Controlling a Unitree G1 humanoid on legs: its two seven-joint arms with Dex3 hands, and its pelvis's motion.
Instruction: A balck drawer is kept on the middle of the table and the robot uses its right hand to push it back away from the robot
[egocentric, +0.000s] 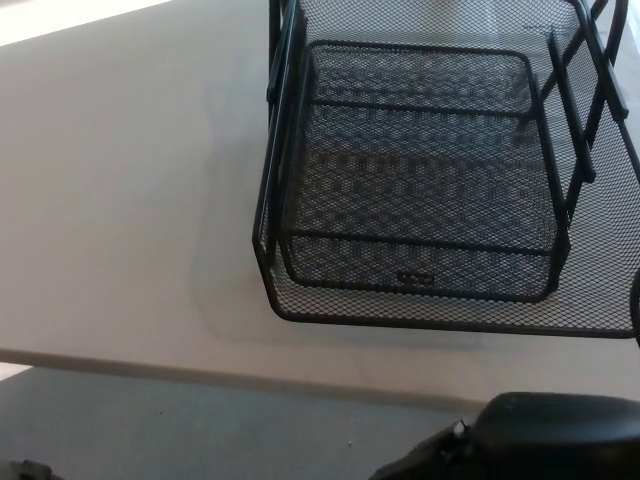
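A black wire-mesh drawer (420, 190) stands on the pale table (120, 200), right of the middle of the head view, pulled out toward me from its black frame (585, 100). Its front rim (450, 318) lies close to the table's near edge. My right arm or hand (530, 440), a black rounded shape, shows at the bottom right, below the table edge and apart from the drawer. I cannot make out its fingers. The edge of my left hand shows at the bottom left corner.
The table's near edge (200, 368) runs across the lower part of the picture, with grey floor (180, 430) below it. The small dark edge of my left hand shows at the bottom left corner.
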